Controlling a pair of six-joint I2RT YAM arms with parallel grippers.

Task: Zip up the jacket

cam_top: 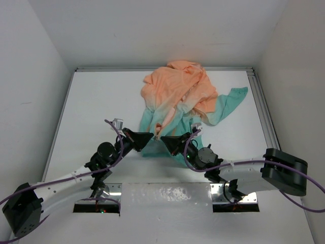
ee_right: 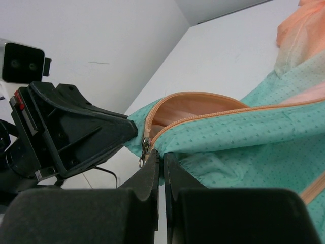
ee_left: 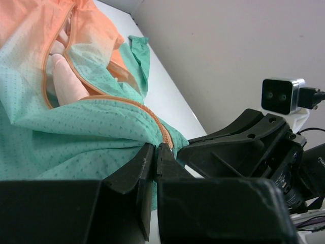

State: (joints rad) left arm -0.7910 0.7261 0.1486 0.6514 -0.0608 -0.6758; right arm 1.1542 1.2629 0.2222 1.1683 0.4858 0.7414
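Observation:
The jacket [cam_top: 177, 96] lies bunched at the back middle of the white table, peach-orange at the far end and teal at the near hem. My left gripper [cam_top: 151, 136] and right gripper [cam_top: 162, 139] meet tip to tip at that near hem. In the left wrist view the left gripper [ee_left: 156, 151] is shut on the teal hem [ee_left: 76, 132] beside the orange zipper tape [ee_left: 163, 131]. In the right wrist view the right gripper [ee_right: 162, 156] is shut on the teal hem [ee_right: 254, 137], right next to the metal zipper slider [ee_right: 145, 148]. Above the slider the zipper gapes open.
White walls close in the table on the left, back and right. A metal rail [cam_top: 260, 104] runs along the right edge. The right gripper's body [ee_left: 244, 147] fills the right of the left wrist view. The left gripper's body [ee_right: 71, 132] fills the left of the right wrist view.

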